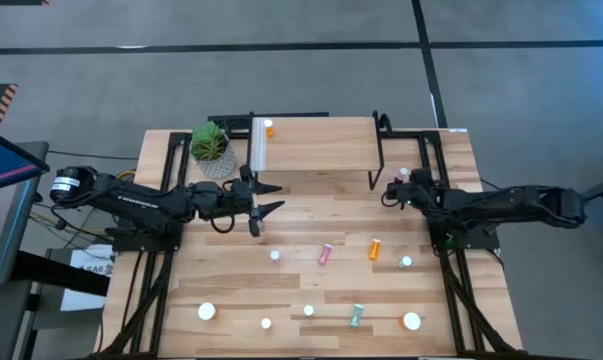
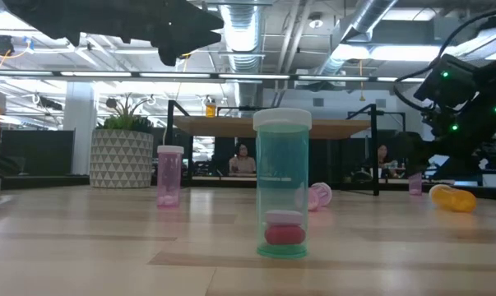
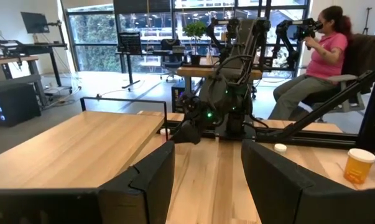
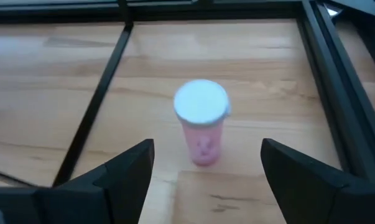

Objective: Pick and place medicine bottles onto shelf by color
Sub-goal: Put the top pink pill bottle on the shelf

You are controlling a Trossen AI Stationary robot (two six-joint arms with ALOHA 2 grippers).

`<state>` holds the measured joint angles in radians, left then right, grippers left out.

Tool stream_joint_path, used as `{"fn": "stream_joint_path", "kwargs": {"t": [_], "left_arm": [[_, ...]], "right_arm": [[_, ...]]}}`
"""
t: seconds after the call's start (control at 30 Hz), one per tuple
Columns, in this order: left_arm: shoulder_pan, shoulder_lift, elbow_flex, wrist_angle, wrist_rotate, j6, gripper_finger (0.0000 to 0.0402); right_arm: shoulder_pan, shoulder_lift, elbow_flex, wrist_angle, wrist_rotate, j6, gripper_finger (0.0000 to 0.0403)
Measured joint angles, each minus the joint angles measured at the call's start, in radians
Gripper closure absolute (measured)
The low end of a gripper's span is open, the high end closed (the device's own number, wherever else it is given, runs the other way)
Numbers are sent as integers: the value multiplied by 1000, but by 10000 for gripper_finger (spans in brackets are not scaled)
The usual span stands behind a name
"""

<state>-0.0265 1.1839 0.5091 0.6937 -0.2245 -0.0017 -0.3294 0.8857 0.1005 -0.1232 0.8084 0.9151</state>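
Hovering wide-jawed over a standing pink bottle beside the shelf, the right gripper prepares a pick. One orange bottle sits shelved; about a dozen remain on the table. The left gripper waits empty, jaws apart.

Table light wood, black frame. Shelf same light wood w/ white strip, black legs. Orange bottle on shelf, white cap. Pink bottle white cap. Teal bottle clear-teal, pink/red pills inside. Orange bottle on table lying flat. Plant green; pot white w/ grey triangle pattern. Both arms black.
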Motion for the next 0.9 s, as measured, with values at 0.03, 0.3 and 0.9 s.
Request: {"fn": "stream_joint_path", "kwargs": {"t": [0.03, 0.3, 0.9], "left_arm": [[0, 0, 0, 0, 0, 0, 227], [0, 0, 0, 0, 0, 0, 227], [0, 0, 0, -5, 0, 6, 227]], "right_arm": [[-7, 16, 0, 14, 0, -5, 87], [-72, 118, 0, 91, -20, -47, 92], [-105, 150, 0, 162, -88, -94, 202]]}}
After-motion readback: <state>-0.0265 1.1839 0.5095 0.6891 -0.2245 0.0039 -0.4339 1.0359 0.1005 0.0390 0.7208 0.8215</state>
